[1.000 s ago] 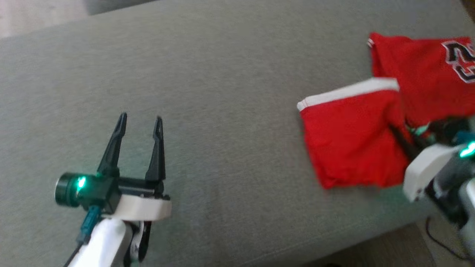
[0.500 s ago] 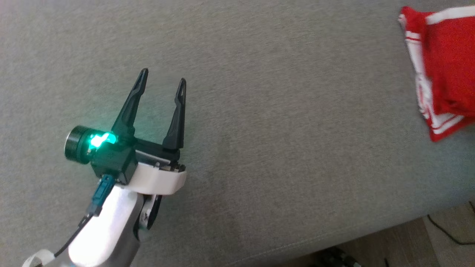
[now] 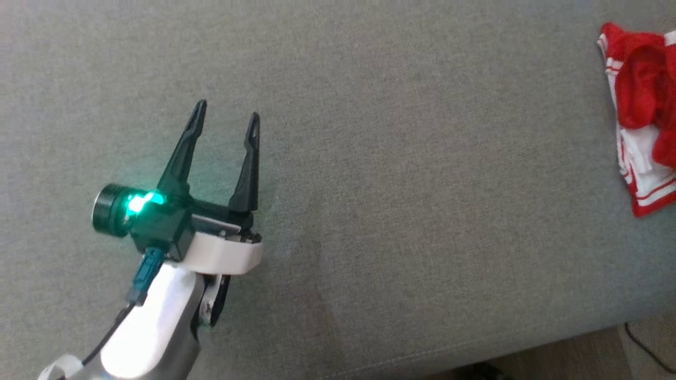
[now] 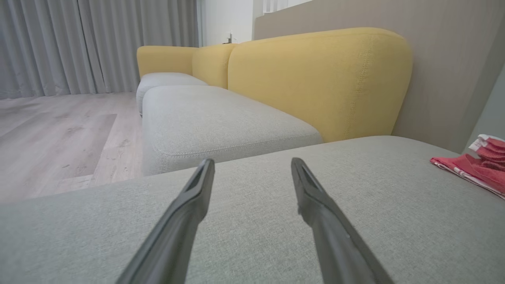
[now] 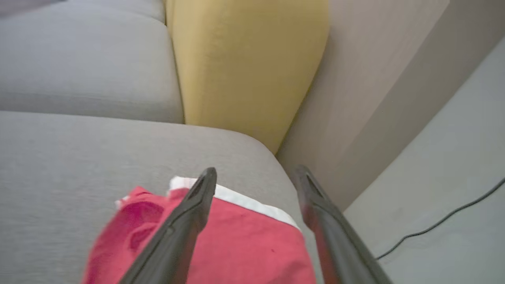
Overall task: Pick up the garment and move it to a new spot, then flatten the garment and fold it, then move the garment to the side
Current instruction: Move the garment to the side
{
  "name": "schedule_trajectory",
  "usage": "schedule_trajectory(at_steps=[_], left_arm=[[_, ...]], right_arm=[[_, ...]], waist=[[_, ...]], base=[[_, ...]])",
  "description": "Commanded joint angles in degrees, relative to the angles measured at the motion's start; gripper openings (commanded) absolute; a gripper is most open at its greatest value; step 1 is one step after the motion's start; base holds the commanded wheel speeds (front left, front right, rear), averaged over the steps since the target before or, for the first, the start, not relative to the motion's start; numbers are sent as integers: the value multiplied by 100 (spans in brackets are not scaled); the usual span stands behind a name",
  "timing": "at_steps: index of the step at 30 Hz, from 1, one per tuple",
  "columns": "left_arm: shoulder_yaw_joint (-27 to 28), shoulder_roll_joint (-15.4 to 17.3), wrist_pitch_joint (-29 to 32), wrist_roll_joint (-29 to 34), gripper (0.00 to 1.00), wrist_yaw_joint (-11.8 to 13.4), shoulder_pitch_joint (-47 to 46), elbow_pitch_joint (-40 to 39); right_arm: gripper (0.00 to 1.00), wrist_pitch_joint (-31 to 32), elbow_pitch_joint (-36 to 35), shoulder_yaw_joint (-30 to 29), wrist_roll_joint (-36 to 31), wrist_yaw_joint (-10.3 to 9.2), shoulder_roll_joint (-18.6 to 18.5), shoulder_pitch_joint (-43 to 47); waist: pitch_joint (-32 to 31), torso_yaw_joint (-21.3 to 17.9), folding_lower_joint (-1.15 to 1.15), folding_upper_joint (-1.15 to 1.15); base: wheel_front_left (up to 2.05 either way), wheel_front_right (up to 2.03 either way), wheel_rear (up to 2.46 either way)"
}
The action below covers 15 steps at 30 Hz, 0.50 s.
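Your left gripper (image 3: 227, 110) hovers over the middle of the grey sofa cushion (image 3: 396, 184), fingers spread wide and holding nothing. Well to the right, the red-and-white garment (image 3: 641, 100) lies bunched at the cushion's right end, near the yellow backrest (image 5: 244, 59). Your right gripper (image 5: 255, 170) hangs over the cloth, fingers parted, with nothing caught between them.

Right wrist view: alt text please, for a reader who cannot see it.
The right gripper, its dark fingers spread open, hangs over a red garment with white trim lying near the corner of a grey sofa cushion. Behind are a yellow backrest and a beige wall, with a black cable against a pale wall at right.
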Motion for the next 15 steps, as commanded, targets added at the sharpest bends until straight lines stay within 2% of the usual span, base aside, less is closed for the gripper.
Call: schedule_trajectory(at_steps=[1, 6, 7, 11, 15], left_arm=[[271, 106, -54, -57, 100, 76, 118, -135], [474, 214, -48, -209, 100, 251, 486, -52], [474, 214, -48, -209, 100, 251, 486, -52], [643, 296, -1, -332, 100, 396, 718, 5], [829, 375, 5, -448, 100, 528, 903, 76]], right_arm=[[100, -114, -438, 42, -39, -27, 21, 331], [100, 109, -1780, 179, -250, -27, 910, 1096], [100, 109, -1780, 179, -250, -27, 910, 1096], [100, 369, -2832, 407, -354, -27, 1579, 1684], [100, 522, -3504, 737, -334, -27, 2081, 2084]], waist=[[-235, 27, 0, 0], [-648, 185, 0, 0], [-648, 185, 0, 0], [-904, 443, 0, 0], [-1113, 745, 0, 0]], base=[[0, 0, 0], [0, 0, 0], [0, 0, 0], [0, 0, 0], [0, 0, 0]])
